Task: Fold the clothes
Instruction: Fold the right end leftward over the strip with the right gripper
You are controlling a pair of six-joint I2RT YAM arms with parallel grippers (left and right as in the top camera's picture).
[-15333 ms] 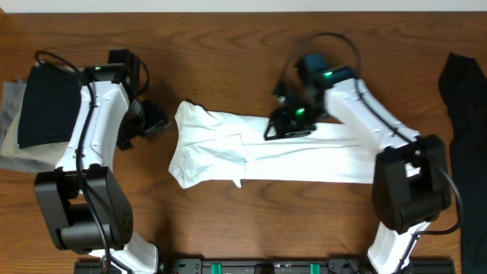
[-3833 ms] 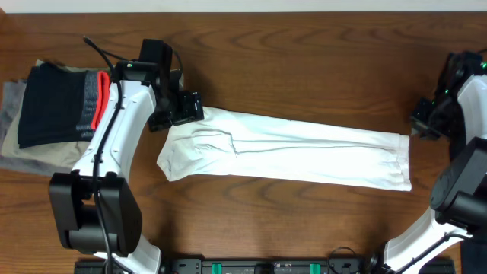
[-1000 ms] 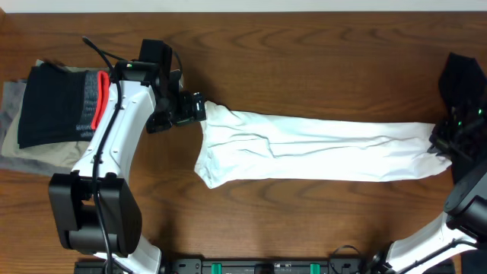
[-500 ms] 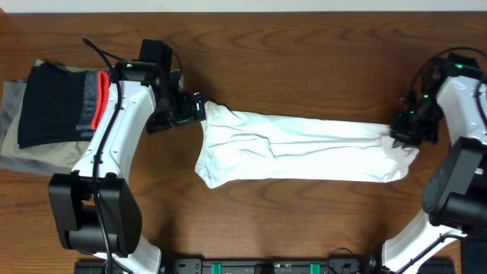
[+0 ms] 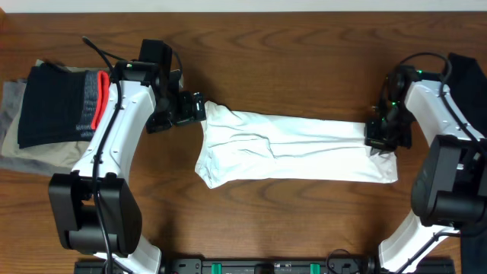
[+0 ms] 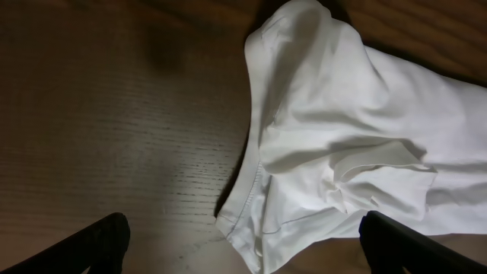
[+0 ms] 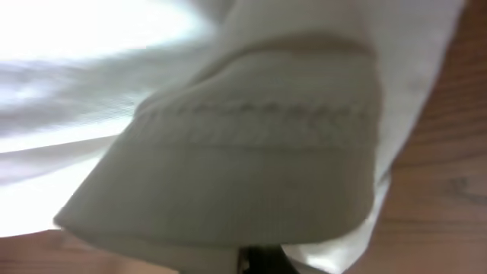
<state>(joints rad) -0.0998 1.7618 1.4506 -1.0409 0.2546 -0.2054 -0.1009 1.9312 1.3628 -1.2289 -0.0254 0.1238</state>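
Note:
The clothes, a white T-shirt, lie as a long wrinkled strip across the middle of the wooden table. My left gripper hovers at the strip's upper left corner, open. In the left wrist view its dark fingers stand wide apart at the bottom corners, with the shirt's sleeve end lying loose between and beyond them. My right gripper is shut on the shirt's right end, lifted slightly off the table. In the right wrist view the stitched hem fills the frame above a dark fingertip.
A black garment with a red-and-grey band sits on olive-grey garments at the left edge. Another black garment hangs at the right edge. The arm bases stand along the front edge.
My right gripper has travelled left from the table's right edge with the shirt's end in it, so the strip is shorter. The left arm has stayed put meanwhile.

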